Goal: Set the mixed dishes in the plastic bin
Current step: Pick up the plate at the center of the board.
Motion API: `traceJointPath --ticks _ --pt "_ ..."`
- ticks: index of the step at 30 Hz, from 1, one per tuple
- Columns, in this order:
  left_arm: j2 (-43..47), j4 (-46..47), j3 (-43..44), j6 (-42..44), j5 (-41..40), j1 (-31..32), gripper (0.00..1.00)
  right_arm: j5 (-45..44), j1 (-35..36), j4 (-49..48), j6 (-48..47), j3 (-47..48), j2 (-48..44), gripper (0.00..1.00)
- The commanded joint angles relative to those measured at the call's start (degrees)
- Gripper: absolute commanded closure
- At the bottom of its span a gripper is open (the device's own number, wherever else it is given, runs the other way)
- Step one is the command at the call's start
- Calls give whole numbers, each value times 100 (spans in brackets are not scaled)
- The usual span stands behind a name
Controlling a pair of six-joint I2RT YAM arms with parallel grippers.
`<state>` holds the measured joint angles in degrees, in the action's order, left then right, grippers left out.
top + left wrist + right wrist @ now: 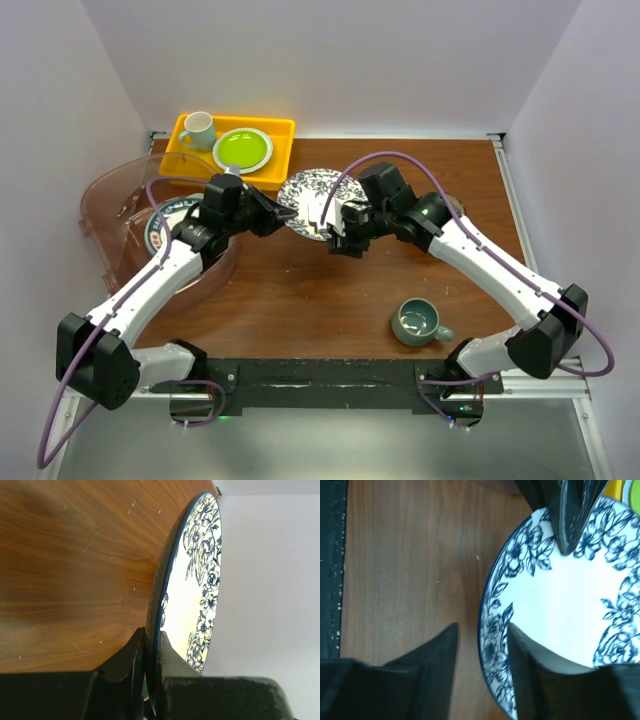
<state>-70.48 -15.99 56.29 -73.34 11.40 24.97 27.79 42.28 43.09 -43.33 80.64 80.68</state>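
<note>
A blue-and-white floral plate (308, 196) is held tilted over the table's middle. My left gripper (283, 213) is shut on its left rim; in the left wrist view (151, 635) both fingers pinch the plate's edge (197, 580). My right gripper (332, 228) is open at the plate's near-right rim. In the right wrist view (482, 630) its fingers straddle the plate's rim (560, 595) with a gap on each side. The pinkish plastic bin (105, 195) stands at the left with a patterned plate (160, 228) in it. A teal mug (418, 320) stands at the front right.
A yellow tray (285, 130) at the back holds a white mug (198, 129) and a lime-green plate (242, 149). The left gripper's finger (567, 525) shows on the plate's far rim in the right wrist view. White walls close in on three sides.
</note>
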Motion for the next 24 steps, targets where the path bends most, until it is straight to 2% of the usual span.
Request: traceJointPath --ticks 1,7,12,24 --pt "508 1343 -13 180 293 -238 100 586 -71 208 70 232 -167 41" --pt "711 1423 -110 311 486 -545 100 1026 -264 445 149 557 -141 22" --pt "860 1406 -110 531 627 -783 100 1307 -527 621 132 672 -158 14" --pt "1036 1379 -31 1085 943 -1196 100 2160 -1362 1096 -97 848 -351 10"
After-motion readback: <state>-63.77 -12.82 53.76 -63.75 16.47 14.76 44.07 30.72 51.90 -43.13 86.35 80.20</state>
